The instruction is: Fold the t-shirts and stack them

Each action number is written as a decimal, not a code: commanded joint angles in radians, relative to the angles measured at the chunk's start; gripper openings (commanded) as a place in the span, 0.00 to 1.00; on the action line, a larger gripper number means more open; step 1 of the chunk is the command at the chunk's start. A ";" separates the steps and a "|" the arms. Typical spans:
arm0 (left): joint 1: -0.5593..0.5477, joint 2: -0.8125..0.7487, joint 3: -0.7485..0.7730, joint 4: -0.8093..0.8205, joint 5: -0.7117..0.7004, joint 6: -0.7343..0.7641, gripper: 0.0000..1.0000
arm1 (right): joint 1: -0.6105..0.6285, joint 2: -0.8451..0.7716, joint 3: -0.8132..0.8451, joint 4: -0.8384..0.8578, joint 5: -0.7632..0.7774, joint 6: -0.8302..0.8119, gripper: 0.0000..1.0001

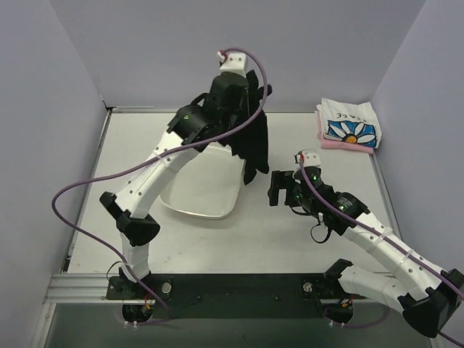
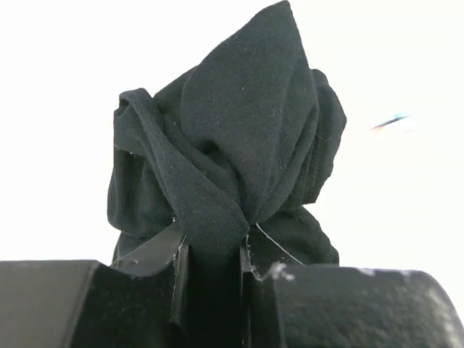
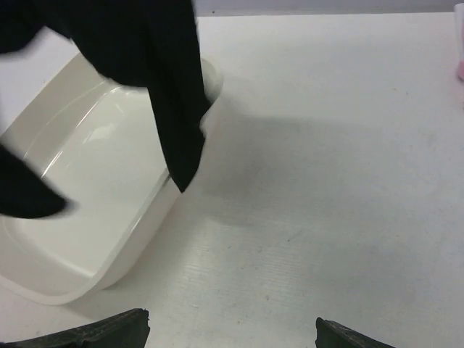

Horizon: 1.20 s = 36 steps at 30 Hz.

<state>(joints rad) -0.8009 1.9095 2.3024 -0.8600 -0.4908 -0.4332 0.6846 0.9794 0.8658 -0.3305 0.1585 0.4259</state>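
Left end effector [image 2: 210,250]: jaws clamped on a bunched fold of the large plain black cloth t-shirt [image 1: 255,145], which hangs over the white plastic tray [image 1: 203,192].

Right end effector [image 1: 275,187]: jaws wide, empty, above the desk [image 1: 283,246] at the tray's 3 o'clock.

The folded white daisy-print t-shirt [image 1: 350,125] lies on the pink t-shirt [image 1: 346,147] at the desk's 1 o'clock corner.

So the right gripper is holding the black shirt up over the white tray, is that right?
No, it is the left gripper that holds the black shirt up over the white tray. The left wrist view shows it pinching the cloth. The right gripper is open and empty.
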 commanded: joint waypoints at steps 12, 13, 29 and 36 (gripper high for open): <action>-0.270 -0.162 -0.256 0.223 0.212 0.008 0.00 | 0.024 -0.447 0.039 -0.301 0.414 0.148 1.00; -0.277 -0.170 -0.330 0.263 0.225 -0.002 0.00 | 0.024 -0.455 0.051 -0.326 0.409 0.146 1.00; -0.321 -0.150 -0.765 0.566 0.089 -0.035 0.95 | 0.029 -0.326 0.064 -0.325 0.234 0.091 1.00; -0.271 -0.328 -0.820 0.274 -0.046 -0.085 0.96 | 0.036 -0.245 -0.007 -0.196 0.190 0.091 1.00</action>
<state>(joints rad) -1.0912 1.7012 1.5169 -0.4465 -0.4175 -0.4862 0.7090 0.6846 0.8917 -0.6144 0.3836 0.5262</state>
